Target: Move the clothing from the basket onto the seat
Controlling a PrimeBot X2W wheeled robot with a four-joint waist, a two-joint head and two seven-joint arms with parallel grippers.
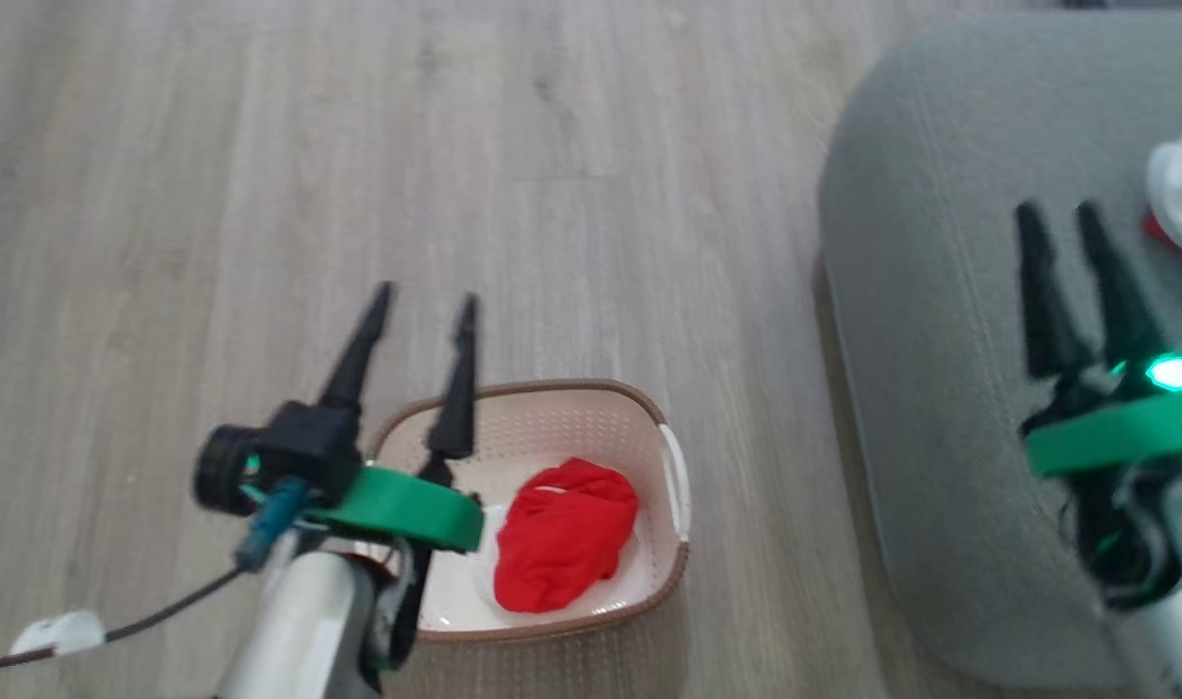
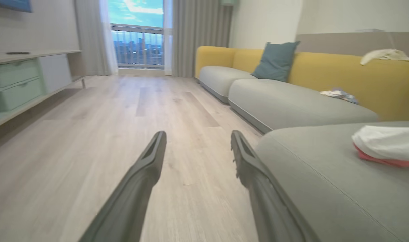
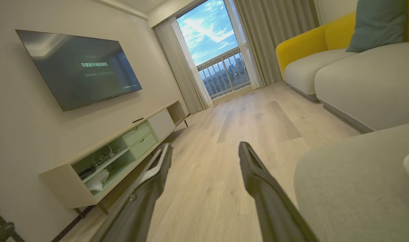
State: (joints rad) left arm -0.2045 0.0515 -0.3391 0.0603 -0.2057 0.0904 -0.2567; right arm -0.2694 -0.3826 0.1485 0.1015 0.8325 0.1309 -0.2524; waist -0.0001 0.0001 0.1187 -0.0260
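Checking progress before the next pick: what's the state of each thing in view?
left gripper: jaws open, empty.
right gripper: jaws open, empty.
basket: upright, one garment inside.
red garment: crumpled in the basket.
white-and-red garment: bunched, lying on the seat.
seat: holds one garment.
TV: on, dim screen with text.

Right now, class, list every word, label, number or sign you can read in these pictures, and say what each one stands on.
On the television screen, upper middle: a line of white Chinese characters, too blurred to quote.
On the television screen, just below that: a fainter, smaller line, unreadable.
On the television screen, lower right corner: tiny marks, unreadable.
On the basket, the red garment and the seat: no writing can be made out.
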